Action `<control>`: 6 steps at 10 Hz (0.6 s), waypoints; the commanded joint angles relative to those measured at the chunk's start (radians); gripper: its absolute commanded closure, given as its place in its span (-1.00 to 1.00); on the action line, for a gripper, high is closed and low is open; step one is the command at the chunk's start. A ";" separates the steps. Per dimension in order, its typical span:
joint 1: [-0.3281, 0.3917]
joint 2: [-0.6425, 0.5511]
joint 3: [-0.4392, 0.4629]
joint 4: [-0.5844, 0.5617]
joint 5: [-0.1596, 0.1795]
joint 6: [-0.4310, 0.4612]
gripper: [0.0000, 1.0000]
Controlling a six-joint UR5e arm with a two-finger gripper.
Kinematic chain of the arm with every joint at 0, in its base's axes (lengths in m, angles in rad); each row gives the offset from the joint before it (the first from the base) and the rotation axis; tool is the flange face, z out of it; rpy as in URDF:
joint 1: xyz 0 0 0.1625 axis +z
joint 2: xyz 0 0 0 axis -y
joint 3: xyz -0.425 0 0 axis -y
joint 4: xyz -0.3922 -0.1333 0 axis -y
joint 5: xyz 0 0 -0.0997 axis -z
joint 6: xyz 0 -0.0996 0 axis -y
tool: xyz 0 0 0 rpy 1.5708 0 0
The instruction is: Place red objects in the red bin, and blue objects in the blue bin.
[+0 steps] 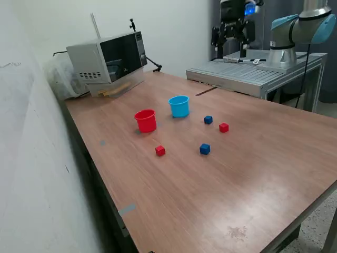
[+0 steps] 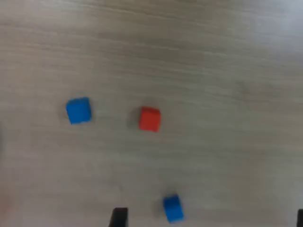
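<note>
In the exterior view the red bin [image 1: 146,120] and the light blue bin [image 1: 179,106] stand upright side by side on the wooden table. One red cube [image 1: 160,151] lies in front of the red bin. Another red cube [image 1: 224,127] lies towards the exterior view's right. One blue cube [image 1: 208,120] lies beside the second red cube, and another blue cube [image 1: 205,149] lies nearer the front. My gripper [image 1: 230,47] hangs high above the table's far side, open and empty. The wrist view shows a red cube [image 2: 150,118], two blue cubes [image 2: 78,110] [image 2: 173,208] and my gripper [image 2: 208,220] with its tips wide apart.
A microwave [image 1: 108,60] stands at the table's far corner on the exterior view's left, next to the white wall. A raised metal platform [image 1: 253,76] with the arm's base [image 1: 284,50] adjoins the far edge. A strip of tape [image 1: 126,210] sits at the near edge.
</note>
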 commanded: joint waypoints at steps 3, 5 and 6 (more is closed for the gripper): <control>-0.153 0.205 0.086 -0.163 0.003 -0.078 -1.00; -0.157 0.211 0.141 -0.203 -0.001 -0.092 -1.00; -0.145 0.210 0.156 -0.210 -0.009 -0.121 -1.00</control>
